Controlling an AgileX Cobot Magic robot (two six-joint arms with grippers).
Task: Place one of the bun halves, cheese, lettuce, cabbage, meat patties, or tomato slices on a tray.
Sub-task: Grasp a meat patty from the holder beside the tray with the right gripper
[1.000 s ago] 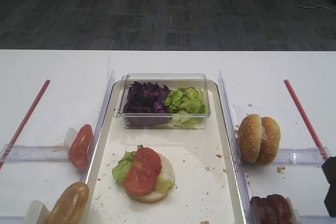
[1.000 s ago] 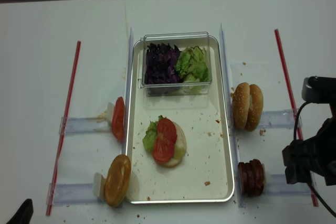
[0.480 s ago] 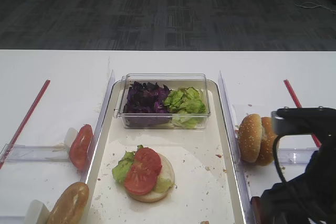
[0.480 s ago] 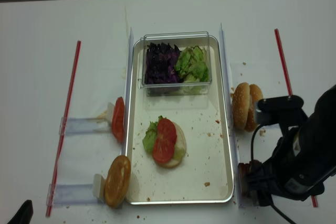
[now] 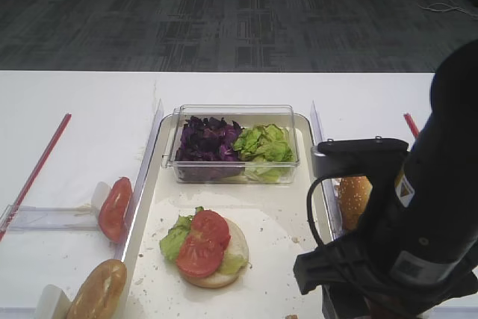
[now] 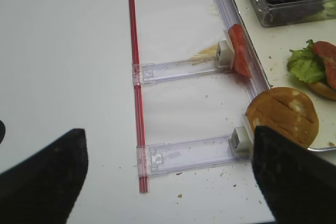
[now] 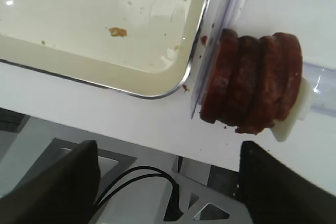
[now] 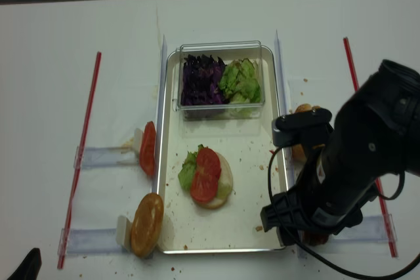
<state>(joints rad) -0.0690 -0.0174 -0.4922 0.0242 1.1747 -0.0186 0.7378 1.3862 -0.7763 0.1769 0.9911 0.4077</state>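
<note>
While the large cream-white tray [image 8: 172, 237] with its silvery rim already carries a bun base topped with lettuce and tomato slices [image 8: 205, 176], your patty step is not yet done. You have the right gripper [image 7: 168, 187] spread wide, holding nothing, beside the dark reddish-brown meat patties [image 7: 252, 81] standing on edge in their clear rack just outside the tray's corner.

right arm [image 8: 354, 155]: bulky black housing | looping black cable | small yellow-white label

Meat patties [image 7: 254, 85] showing dark reddish-brown, mottled; tray [image 7: 79, 30] showing cream-white with silvery rim, crumb-speckled. Cabbage [image 5: 208, 140] looking dark purple, lettuce [image 5: 263, 143] light green, tomato slices [image 5: 203, 241] glossy bright red.
</note>
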